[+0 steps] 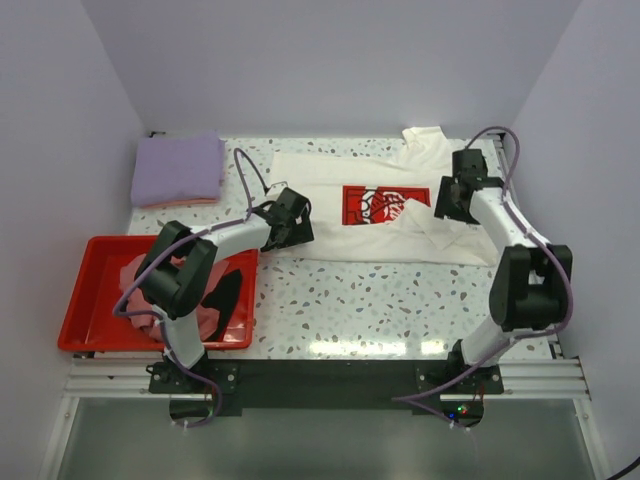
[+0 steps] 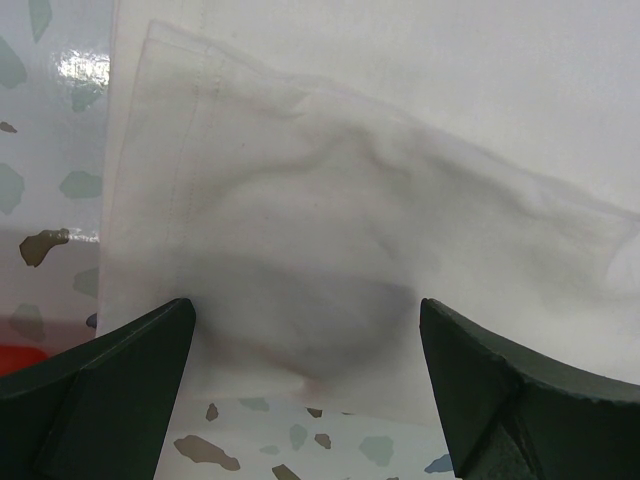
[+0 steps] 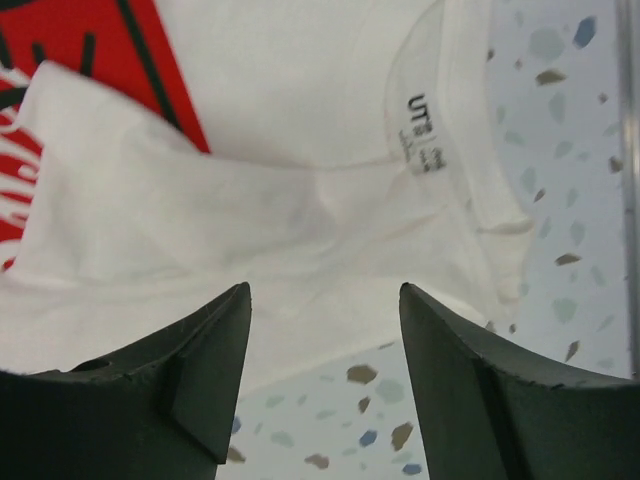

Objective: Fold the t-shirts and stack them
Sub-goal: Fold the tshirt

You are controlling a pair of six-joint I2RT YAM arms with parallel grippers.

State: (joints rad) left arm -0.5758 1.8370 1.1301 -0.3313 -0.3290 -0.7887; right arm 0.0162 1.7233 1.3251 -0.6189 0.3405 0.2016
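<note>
The cream-white t-shirt (image 1: 330, 215) lies spread across the back middle of the table, its red chest print (image 1: 372, 205) facing up. One sleeve is folded in over the body near the print. My left gripper (image 1: 292, 222) is open over the shirt's left hem corner (image 2: 300, 230), with nothing between the jaws (image 2: 305, 330). My right gripper (image 1: 452, 200) is open above the collar end; its view shows the neck label (image 3: 425, 130), the red print (image 3: 90, 50) and the folded sleeve (image 3: 180, 210), with the jaws (image 3: 325, 300) empty. A folded lavender t-shirt (image 1: 180, 170) sits back left.
A red plastic tray (image 1: 90, 330) stands at the front left, holding a crumpled pink t-shirt (image 1: 140, 275) and a black one (image 1: 225, 290). A pink edge (image 1: 190, 202) shows under the lavender shirt. White walls close in the table on three sides.
</note>
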